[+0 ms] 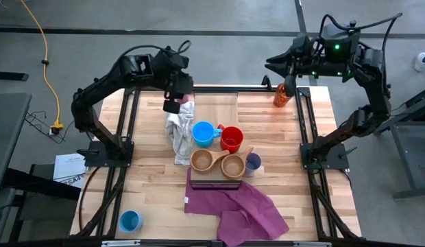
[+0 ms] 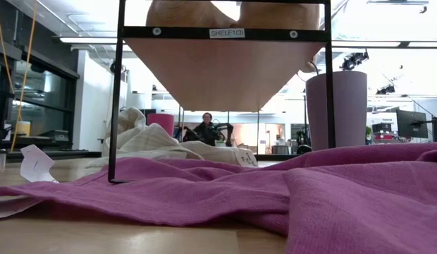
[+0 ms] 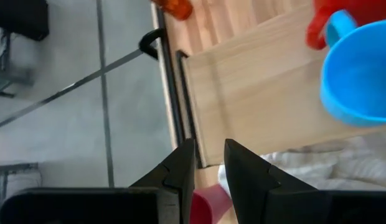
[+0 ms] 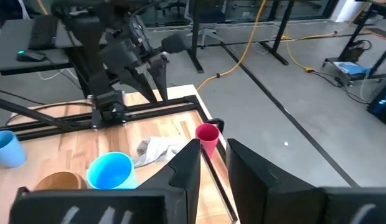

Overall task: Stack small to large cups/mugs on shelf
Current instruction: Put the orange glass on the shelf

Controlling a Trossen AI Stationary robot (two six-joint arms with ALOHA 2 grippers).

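On the light-wood shelf [image 1: 216, 110] stand a blue mug [image 1: 202, 132], a red mug [image 1: 231, 139], two tan wooden cups [image 1: 201, 160] [image 1: 233, 165] and a lavender tumbler [image 1: 253, 162]. A magenta tumbler [image 4: 207, 133] stands upright on the table by the shelf's far left corner, next to a white cloth [image 1: 179, 134]. My left gripper [image 3: 209, 168] hangs open above that tumbler, touching nothing. My right gripper [image 4: 213, 158] is open and raised at the far right, near an orange-red tumbler [image 1: 282, 95]. A second blue mug [image 1: 130, 221] stands near left.
A purple cloth [image 1: 240, 206] lies crumpled across the shelf's near end and fills the low view's foreground. The shelf's dark frame [image 2: 120, 92] stands over it. Bare table lies on the left and right. A person [image 2: 206, 130] sits far behind the table.
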